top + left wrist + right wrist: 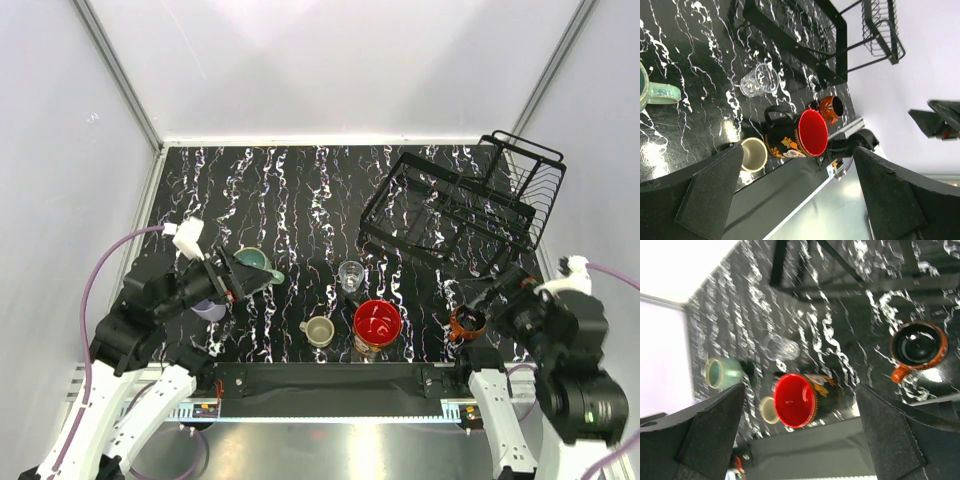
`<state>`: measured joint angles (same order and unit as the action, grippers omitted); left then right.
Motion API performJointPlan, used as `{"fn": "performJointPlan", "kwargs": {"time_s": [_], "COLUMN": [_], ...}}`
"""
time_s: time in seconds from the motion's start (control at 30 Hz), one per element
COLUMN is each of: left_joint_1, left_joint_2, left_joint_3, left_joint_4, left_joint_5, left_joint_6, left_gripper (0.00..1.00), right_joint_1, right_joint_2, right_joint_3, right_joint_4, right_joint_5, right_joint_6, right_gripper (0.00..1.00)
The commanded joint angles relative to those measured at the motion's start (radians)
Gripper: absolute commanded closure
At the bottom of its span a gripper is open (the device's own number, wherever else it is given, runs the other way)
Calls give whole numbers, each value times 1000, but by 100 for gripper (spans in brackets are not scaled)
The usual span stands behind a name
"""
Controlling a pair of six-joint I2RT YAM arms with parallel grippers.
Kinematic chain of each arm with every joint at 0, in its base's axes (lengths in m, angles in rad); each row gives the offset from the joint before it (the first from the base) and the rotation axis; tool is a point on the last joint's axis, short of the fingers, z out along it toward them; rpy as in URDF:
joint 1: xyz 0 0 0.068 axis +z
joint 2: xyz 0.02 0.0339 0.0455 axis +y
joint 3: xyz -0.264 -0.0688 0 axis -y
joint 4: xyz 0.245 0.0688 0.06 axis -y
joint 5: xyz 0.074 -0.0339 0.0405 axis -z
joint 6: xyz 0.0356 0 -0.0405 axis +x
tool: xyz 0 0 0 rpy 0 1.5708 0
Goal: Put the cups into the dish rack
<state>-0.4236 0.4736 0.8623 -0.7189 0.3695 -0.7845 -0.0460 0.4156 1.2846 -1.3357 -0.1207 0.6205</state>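
- left gripper (797,148): jaws spread wide, nothing between them. It sits just beside the teal-green mug (257,268), which shows only at the edge of the left wrist view, so the mug is not lined up for a grab.
- right gripper (800,387): also wide open and empty. It hangs above the table near the small orange mug (917,347), which stands upright with its handle towards the near edge.
- dish rack (455,200): far right of the table (300,190), set at an angle, raised slotted end at the far side. No cup in it, so the task looks to be at its start.
- All cups stand on the table in a loose row along the near side:
- lavender tumbler (210,311) is half hidden under the left arm.
- clear glass (351,274) stands alone mid-table.
- beige mug (319,331) and large dark mug (377,324) with the red inside stand side by side at the near edge.
- Likely split: right arm takes the orange mug, closest to both it and the rack. Left arm takes the teal one.
- Risk: the glass is hard to see and slick, and the dark mug is wide for these jaws. A rim or handle pinch is probably needed.
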Motion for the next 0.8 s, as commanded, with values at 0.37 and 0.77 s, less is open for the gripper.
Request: {"fn": "performJointPlan", "kwargs": {"time_s": [0.37,0.77], "left_joint_1": [3,5], "left_joint_2": [63,83], "left_joint_3": [47,-71], "left_joint_4": [-65,-2], "left_joint_5": [42,60], "left_joint_6": [99,15], "left_gripper": [1,1], "right_joint_1": [0,40], "right_joint_2": [153,396], "right_joint_3": [-7,185], "right_joint_4": [-209,-100], "right_joint_5": [-441,-365], "right_joint_6": [-257,-217], "right_gripper": [0,0]}}
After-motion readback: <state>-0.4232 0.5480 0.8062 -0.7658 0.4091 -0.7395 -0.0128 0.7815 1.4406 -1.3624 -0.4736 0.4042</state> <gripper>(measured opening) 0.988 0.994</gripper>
